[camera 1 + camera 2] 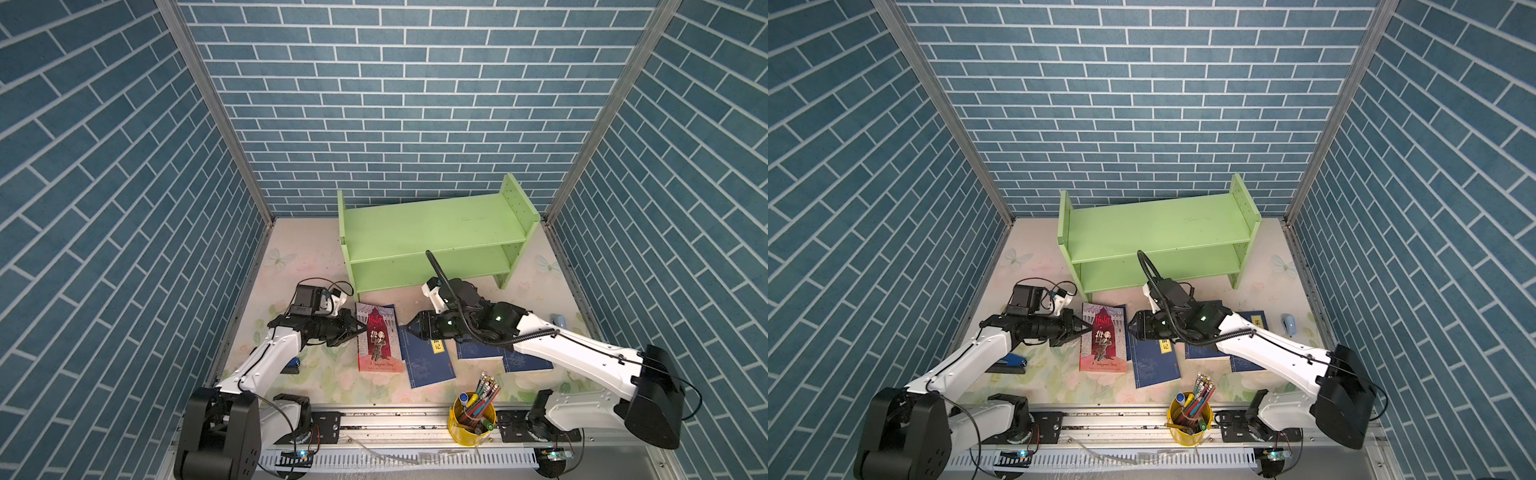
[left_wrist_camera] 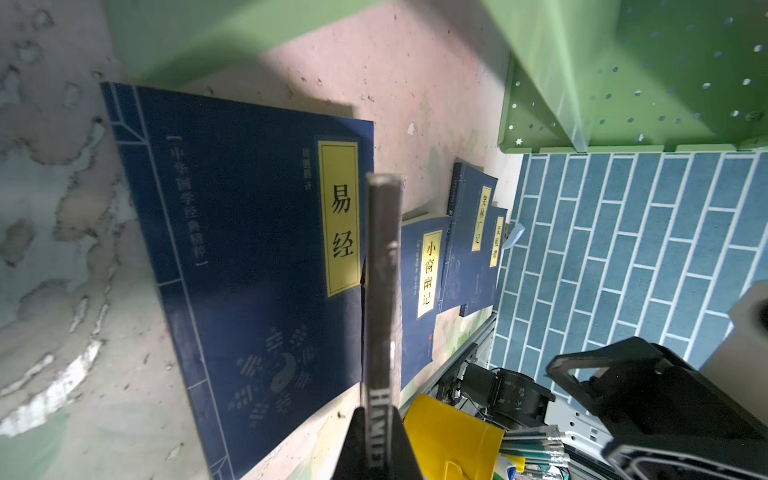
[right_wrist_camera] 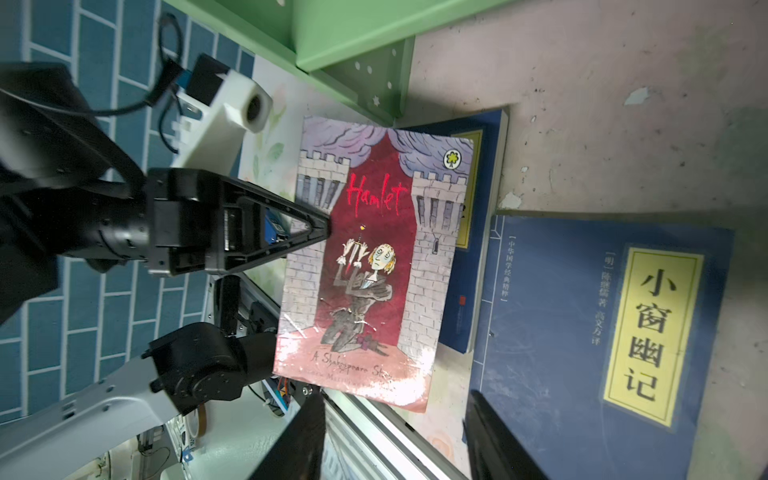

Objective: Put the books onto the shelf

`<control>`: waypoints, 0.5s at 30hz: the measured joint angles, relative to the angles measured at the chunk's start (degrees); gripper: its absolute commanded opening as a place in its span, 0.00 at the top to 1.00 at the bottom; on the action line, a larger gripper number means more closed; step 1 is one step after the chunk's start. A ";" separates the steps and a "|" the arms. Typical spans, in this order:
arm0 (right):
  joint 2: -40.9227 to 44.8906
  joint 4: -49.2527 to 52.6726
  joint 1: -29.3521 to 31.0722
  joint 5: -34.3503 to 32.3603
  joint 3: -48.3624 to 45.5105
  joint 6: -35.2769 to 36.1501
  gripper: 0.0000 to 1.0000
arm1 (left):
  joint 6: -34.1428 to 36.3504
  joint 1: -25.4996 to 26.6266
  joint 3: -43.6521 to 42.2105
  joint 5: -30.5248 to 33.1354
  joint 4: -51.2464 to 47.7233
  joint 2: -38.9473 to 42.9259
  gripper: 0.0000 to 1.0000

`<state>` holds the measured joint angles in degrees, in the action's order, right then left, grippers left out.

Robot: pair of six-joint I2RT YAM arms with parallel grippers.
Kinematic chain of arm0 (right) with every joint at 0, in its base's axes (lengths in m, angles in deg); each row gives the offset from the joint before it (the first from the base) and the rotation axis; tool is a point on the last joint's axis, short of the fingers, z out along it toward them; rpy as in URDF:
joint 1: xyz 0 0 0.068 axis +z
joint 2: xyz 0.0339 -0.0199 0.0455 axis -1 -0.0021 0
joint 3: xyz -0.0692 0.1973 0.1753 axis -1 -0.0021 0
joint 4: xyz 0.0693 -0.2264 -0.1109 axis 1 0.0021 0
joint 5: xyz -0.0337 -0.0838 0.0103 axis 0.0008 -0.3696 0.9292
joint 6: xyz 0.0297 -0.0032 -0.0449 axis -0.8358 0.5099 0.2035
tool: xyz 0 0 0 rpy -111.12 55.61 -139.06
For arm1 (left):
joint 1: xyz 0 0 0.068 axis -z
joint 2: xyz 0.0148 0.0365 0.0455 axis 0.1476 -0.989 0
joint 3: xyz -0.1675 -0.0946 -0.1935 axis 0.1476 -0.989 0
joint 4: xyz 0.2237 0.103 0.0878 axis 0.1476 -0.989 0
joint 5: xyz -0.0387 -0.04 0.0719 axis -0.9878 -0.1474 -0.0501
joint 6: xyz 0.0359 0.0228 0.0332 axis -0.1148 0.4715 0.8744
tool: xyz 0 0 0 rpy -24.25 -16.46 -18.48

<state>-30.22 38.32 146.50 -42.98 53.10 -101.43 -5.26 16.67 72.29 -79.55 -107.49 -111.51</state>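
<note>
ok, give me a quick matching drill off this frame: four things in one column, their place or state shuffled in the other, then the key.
Things
1. Hamlet book
2. green shelf
3. yellow pen cup
4. right gripper

Place or state
a. stands at the very front, stuffed full
b. jaws open, above a navy book
c. spine pinched in the shut jaws of the left gripper
d. at the very back, no books on it

Pairs: 1-c, 2-d, 3-a, 4-b
</note>
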 measured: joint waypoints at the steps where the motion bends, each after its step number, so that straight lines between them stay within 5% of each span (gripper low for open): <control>1: 1.05 0.22 0.00 -0.17 0.00 -0.39 0.44 | -0.28 0.00 -0.42 -0.13 0.13 0.83 1.00; 15: 4.55 -1.16 0.00 -0.37 -1.36 -7.21 0.41 | -8.41 2.14 -3.37 -0.48 0.37 9.92 1.00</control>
<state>-25.67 37.16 146.50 -43.35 51.75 -108.64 -13.67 18.82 68.92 -80.03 -107.12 -101.59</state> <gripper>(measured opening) 0.582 0.091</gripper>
